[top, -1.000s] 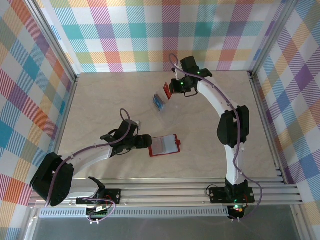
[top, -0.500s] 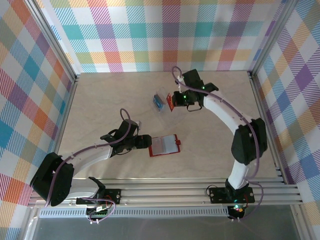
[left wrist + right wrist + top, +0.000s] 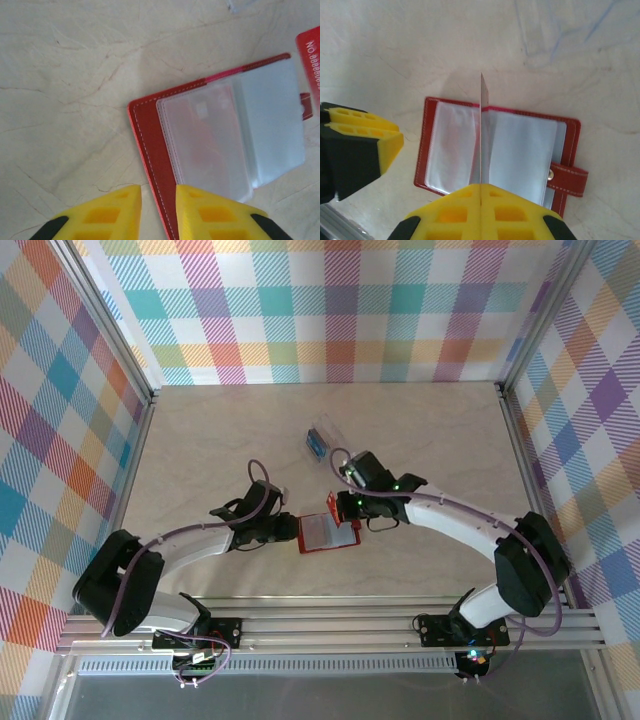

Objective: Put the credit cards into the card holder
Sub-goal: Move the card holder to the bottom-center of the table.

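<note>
Your right pincer [image 3: 481, 195] is closed on a red credit card [image 3: 311, 60], held on edge. In the right wrist view the card shows as a thin upright line over the middle fold of the card holder [image 3: 515, 145]. You cannot tell whether its lower edge touches the sleeves.

The card holder lies open and flat on the desk [image 3: 220, 440], near the front and between the two arms. Pale clear sleeves face up; the snap tab [image 3: 568, 176] sticks out on the right-arm side.

Your left pincer [image 3: 158, 197] is low at the holder's opposite edge. Its jaws stand close together, and the red cover border runs into the gap between them. Whether they actually clamp it you cannot tell.

A clear plastic case [image 3: 320, 443] sits farther back, well apart from the holder, with a blue credit card [image 3: 316, 449] inside.
</note>
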Robot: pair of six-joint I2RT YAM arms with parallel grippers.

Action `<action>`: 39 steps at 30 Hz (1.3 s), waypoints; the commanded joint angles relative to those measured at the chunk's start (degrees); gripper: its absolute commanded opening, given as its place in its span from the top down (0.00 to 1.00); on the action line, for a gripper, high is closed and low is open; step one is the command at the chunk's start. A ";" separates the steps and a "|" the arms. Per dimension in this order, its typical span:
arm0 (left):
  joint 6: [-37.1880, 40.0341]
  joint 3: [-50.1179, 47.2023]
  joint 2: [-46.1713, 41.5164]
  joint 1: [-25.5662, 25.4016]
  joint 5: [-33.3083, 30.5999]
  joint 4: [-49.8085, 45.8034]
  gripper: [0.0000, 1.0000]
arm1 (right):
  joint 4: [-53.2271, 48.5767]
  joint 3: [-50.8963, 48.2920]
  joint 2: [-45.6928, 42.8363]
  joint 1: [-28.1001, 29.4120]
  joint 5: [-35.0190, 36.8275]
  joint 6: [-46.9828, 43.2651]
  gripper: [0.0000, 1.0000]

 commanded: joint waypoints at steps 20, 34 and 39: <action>1.78 5.40 10.51 -3.06 1.21 0.22 0.86 | 7.84 -6.51 -0.34 5.25 7.34 8.53 1.00; 1.65 5.80 11.46 -3.16 0.77 -0.24 0.88 | 9.28 -7.95 3.13 7.51 7.88 12.20 1.00; 1.68 5.98 11.64 -3.16 0.75 -0.27 0.89 | 9.36 -7.34 4.24 7.78 7.11 12.05 0.94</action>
